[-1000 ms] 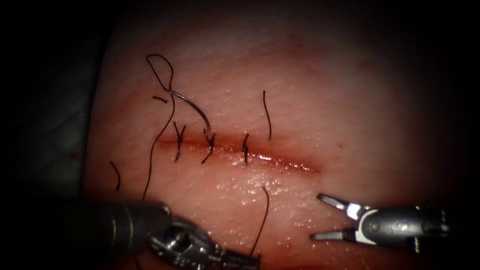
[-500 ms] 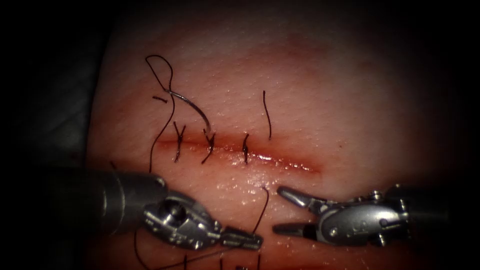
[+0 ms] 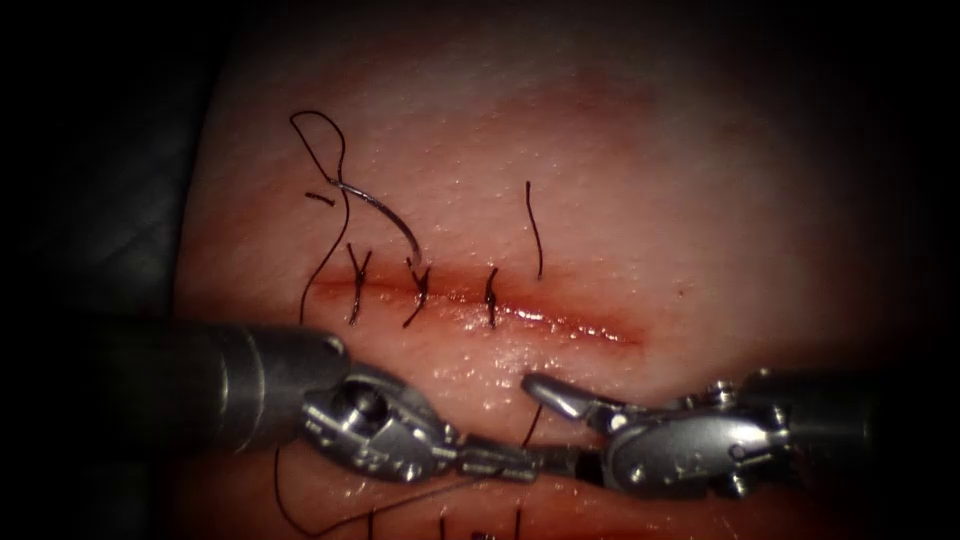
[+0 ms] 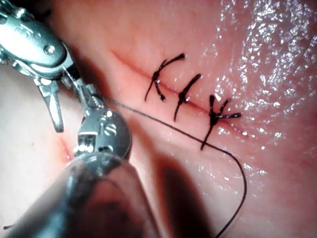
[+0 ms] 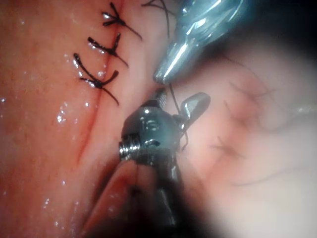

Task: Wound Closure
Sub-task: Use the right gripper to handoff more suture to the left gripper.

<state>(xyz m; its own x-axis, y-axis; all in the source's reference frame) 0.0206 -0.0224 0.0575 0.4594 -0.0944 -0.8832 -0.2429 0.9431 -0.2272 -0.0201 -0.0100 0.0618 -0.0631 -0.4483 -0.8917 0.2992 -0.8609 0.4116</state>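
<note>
Right now the tissue [image 3: 650, 200] lies under both your tools, with the cut [image 3: 560, 322] running across it. The right-hand stretch of the cut is not yet closed.

Your left tool [image 3: 505, 463] sits below the cut with its jaws clamped on the thread [image 4: 163, 121], near where that strand comes out of the tissue. Your right tool [image 3: 540, 422] reaches in from the right, just beside the left tip. Its jaws stand apart and grip nothing, and the held strand runs between them.

The needle [image 3: 385, 212] is in neither tool. It lies on the tissue above the left part of the cut, with one end close to the middle stitch. I cannot tell whether that end is in the tissue.

Three stitches [image 3: 420, 285] already cross the left half of the cut. Short cut ends of thread [image 3: 533, 225] lie above and below it.

To do this well, I judge that you should hold the left grip steady so the strand stays lightly taut and easy to read. Before closing the right jaws, check in the right wrist view that only this one strand lies between them. Keep both tips off the tissue surface. Avoid tugging toward yourself, since a hard pull could strain the nearest stitch.
</note>
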